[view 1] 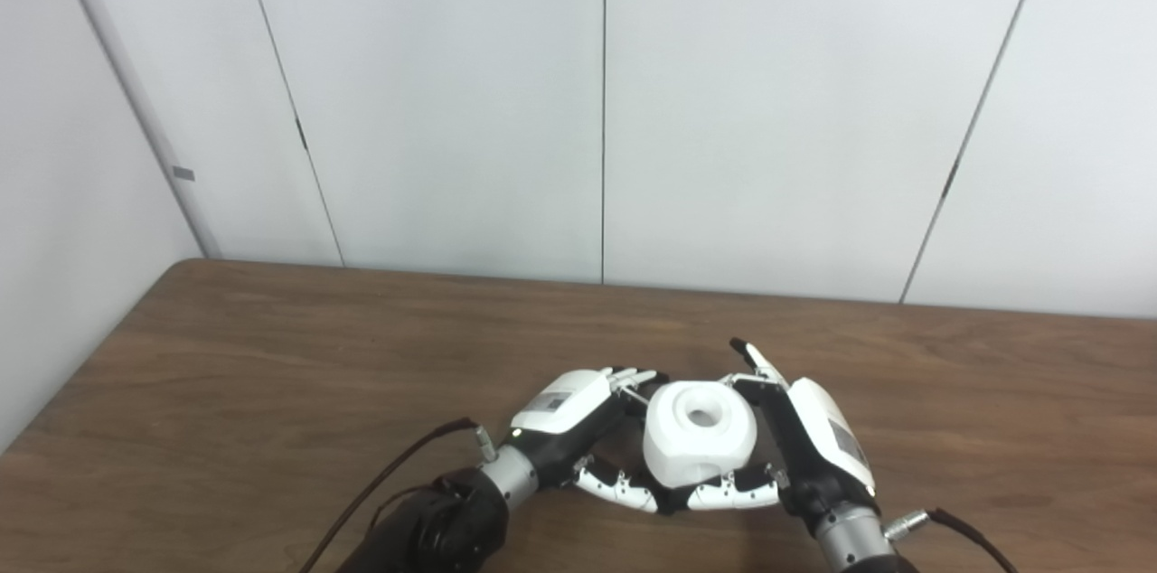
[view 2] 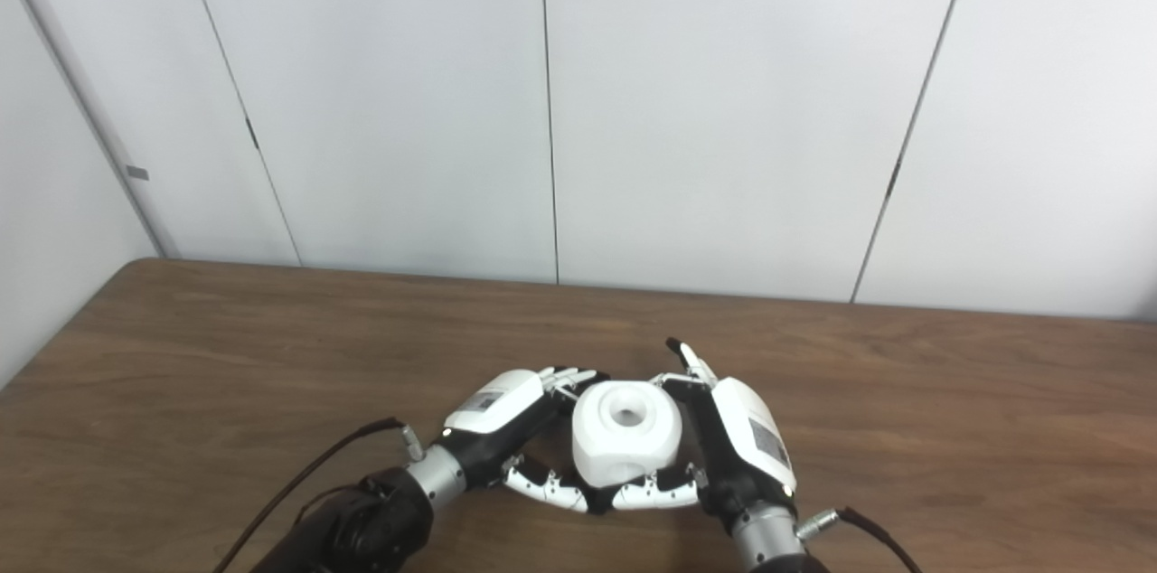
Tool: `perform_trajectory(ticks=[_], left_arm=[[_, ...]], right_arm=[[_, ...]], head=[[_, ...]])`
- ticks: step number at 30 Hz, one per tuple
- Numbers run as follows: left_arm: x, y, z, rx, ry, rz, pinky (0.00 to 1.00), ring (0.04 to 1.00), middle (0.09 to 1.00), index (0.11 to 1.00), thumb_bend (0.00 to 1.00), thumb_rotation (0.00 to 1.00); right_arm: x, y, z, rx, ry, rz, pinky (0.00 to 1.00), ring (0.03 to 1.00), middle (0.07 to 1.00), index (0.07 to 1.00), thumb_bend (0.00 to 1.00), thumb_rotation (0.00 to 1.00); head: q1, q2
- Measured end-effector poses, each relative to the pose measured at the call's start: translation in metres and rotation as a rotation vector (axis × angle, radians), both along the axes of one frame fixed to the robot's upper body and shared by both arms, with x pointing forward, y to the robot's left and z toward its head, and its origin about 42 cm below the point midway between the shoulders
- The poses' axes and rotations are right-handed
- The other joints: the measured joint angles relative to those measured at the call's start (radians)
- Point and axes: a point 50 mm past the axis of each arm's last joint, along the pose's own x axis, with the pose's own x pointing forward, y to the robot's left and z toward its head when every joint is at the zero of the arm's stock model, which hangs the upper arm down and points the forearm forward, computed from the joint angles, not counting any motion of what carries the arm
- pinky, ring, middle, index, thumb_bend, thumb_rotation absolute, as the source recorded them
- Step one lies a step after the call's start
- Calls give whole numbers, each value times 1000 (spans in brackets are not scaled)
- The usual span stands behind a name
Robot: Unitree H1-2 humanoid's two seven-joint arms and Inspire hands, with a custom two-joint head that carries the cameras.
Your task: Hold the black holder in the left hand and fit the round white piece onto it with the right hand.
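Both hands, left hand (view 1: 578, 428) and right hand (view 1: 795, 442), cup the round white piece (view 1: 698, 442). It looks rigid, light and smooth; side walls suit gripping. Black holder not discernible.

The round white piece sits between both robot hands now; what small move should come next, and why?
Probably the right robot hand should press the round white piece gently down and hold it. Both hands cup it from opposite sides above the table, the left robot hand opposite. The black holder is hidden, so whether it is fully seated cannot be seen.
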Motion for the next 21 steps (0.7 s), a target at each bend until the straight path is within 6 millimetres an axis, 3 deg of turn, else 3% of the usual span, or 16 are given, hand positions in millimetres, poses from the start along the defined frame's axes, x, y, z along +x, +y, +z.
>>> perform_trajectory(ticks=[21], left_arm=[[0, 1, -2, -6, -4, -6, 1000, 965, 948, 477, 514, 52]], right_arm=[[1, 0, 0, 2, 9, 7, 813, 962, 967, 495, 510, 157]], head=[[0, -5]])
